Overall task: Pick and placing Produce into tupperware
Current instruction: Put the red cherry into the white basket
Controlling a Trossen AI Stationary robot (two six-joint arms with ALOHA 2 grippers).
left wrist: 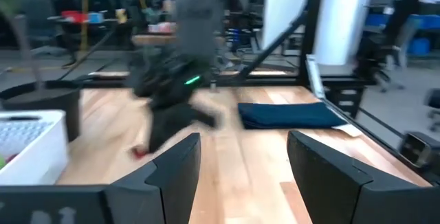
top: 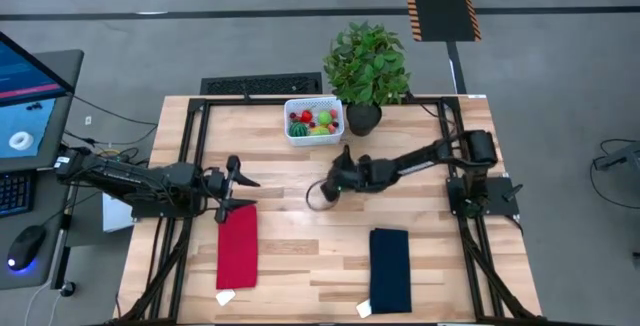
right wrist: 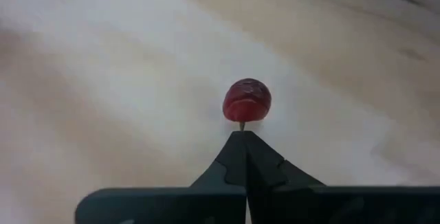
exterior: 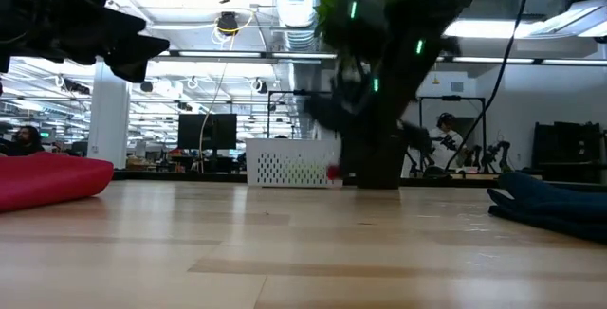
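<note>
My right gripper (right wrist: 245,136) sits low over the middle of the wooden table (top: 300,256), fingers pressed fully together. They pinch the thin stem of a small red fruit (right wrist: 247,100) — the round body hangs just past the tips, close above the wood. In the low view the same red piece shows near the boards beside the basket's corner, under my blurred arm.

My left gripper (top: 236,188) hovers at the left side of the table, fingers (left wrist: 180,162) spread moderately wide, nothing between them. Just beneath and beside it lies a red cloth (top: 238,246), folded long. A dark blue cloth (top: 389,269) lies well apart on the right, near the front edge.

Farther back, at the rear edge, stands the white perforated basket (top: 293,126). Inside it: a striped dark-green watermelon ball (top: 299,128), plus red, green and pink pieces (top: 322,120) — too small to name each.

Touching the basket's right side, or just beside it, is a black pot with a leafy green plant (top: 366,61). My right arm reaches in from the right, passing in front of that pot; in the low view arm and plant hide much of what stands behind.

Beyond the table: a monitor (top: 25,96) at left, and a person (exterior: 444,131) seated far off in the room.
</note>
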